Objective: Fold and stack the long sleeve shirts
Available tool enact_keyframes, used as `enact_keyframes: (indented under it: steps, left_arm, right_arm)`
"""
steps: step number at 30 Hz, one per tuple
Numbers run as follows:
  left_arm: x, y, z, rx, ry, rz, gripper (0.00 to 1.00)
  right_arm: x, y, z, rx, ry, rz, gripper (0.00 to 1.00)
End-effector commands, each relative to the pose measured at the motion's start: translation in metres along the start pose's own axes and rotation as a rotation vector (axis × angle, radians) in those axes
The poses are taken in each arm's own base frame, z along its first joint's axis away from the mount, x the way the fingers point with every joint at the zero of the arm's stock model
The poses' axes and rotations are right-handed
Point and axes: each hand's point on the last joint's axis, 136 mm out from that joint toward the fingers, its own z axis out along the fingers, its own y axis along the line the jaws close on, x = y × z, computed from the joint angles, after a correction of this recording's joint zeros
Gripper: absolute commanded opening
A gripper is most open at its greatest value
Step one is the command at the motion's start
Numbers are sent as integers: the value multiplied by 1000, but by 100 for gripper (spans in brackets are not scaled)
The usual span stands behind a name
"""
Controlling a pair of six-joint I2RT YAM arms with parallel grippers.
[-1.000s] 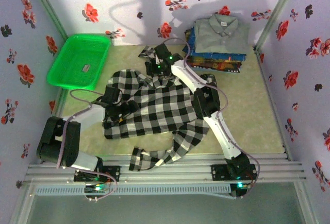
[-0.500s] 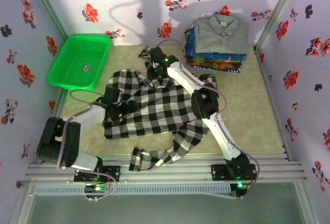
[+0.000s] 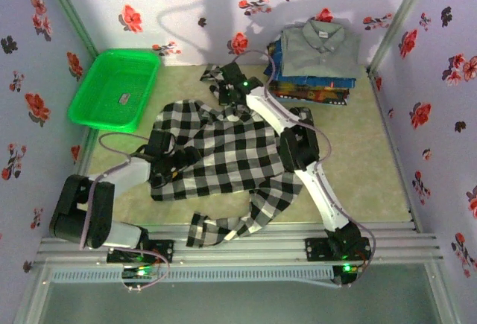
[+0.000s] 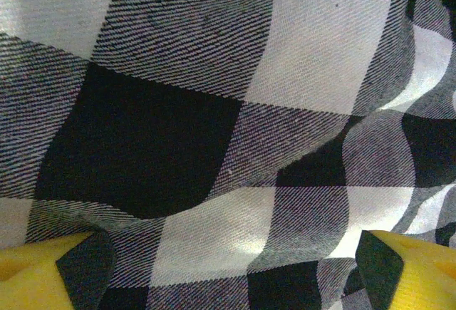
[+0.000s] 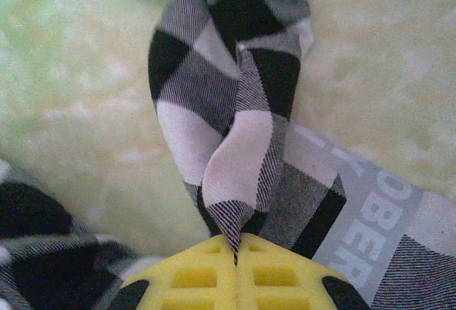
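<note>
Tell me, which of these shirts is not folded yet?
The black-and-white checked shirt, lying rumpled with sleeves sprawled. The grey shirt and the patterned shirts beneath it sit folded in a stack at the far right.

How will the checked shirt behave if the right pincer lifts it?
Probably floppy: the checked shirt lies rumpled, with a sleeve trailing loose. It will likely drape and drag rather than rise flat, since the right pincer pinches only a narrow fold.
</note>
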Motion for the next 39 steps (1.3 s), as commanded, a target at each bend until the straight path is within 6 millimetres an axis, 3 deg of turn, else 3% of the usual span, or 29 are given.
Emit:
enact_keyframes:
  steps: [1,8,15,16,19,20,23,25,27,30,32,35,39]
  left_arm:
    - [64,76,9,-257,196,-55,93]
    - [72,86,7,-287,211,-57,93]
    - [72,88,5,-297,217,-53,95]
    - [71,87,4,-298,217,-51,94]
    - [63,79,-2,-288,207,-37,96]
    - [59,76,-6,-285,200,-33,96]
    - [41,62,-24,-273,155,-37,97]
    - [24,53,-43,-266,99,-57,98]
    - [6,49,-67,-277,34,-92,99]
    - [-15,57,-99,-315,-38,-152,100]
    - [-27,63,-111,-317,-66,-174,100]
    - [-40,71,-115,-325,-88,-184,100]
    - [-43,89,-104,-336,-71,-229,100]
  right_arm:
    - [-82,12,-48,-81,-278,108,0]
    - [-152,-9,-60,-175,-523,245,0]
    - [-182,-35,-41,-231,-720,323,10]
    - [-185,-37,-39,-248,-752,337,15]
    - [-193,-36,-37,-306,-801,383,51]
    - [-196,-30,-43,-339,-801,374,59]
    - [-199,-13,-67,-382,-747,317,73]
    - [-191,-12,-88,-342,-688,283,76]
    - [-161,-24,-96,-257,-585,260,78]
    - [-113,-52,-131,-86,-421,245,78]
    - [-61,-76,-147,38,-258,255,77]
    - [18,-106,-165,156,-64,286,76]
    - [113,-134,-188,264,77,342,71]
